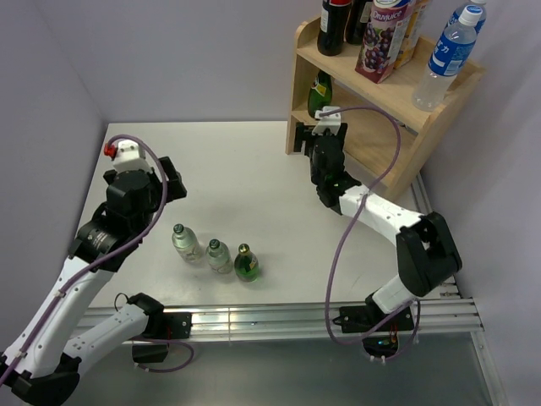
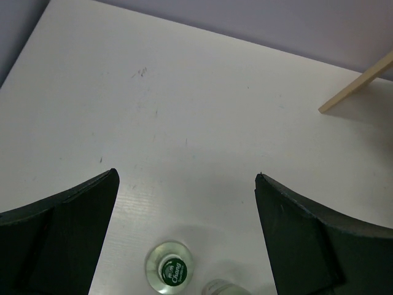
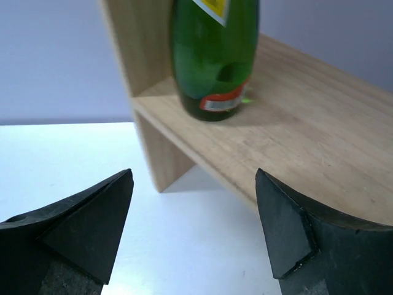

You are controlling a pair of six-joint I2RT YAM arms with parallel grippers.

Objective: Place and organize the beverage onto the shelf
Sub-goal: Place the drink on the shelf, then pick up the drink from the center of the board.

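1. Jaws of the right arm point(image 1: 372, 207) stand apart and grip nothing, level with the lower tier of the shelf point(image 1: 439, 97) at the upper right of the overhead frame. Jaws of the left arm point(image 1: 110, 228) gape wide over the worktop point(image 1: 245, 169), also empty.
2. A green glass bottle point(image 3: 215, 55) stands upright at the left end of that lower tier, next to the side panel point(image 3: 132, 55). It is just ahead of the right jaws and clear of them.
3. The top tier carries dark cola bottles point(image 1: 334, 25), a grape juice carton point(image 1: 382, 38) and a clear water bottle point(image 1: 444, 59). Three small bottles point(image 1: 220, 255) wait in a row on the worktop at lower centre-left, one with a Chang cap point(image 2: 171, 270) below the left jaws.
4. The step in hand looks to be leaving the green bottle in place. It would go best with a straight pull back, jaws kept apart and no sideways swing until clear of the side panel, so the bottle is not tipped.
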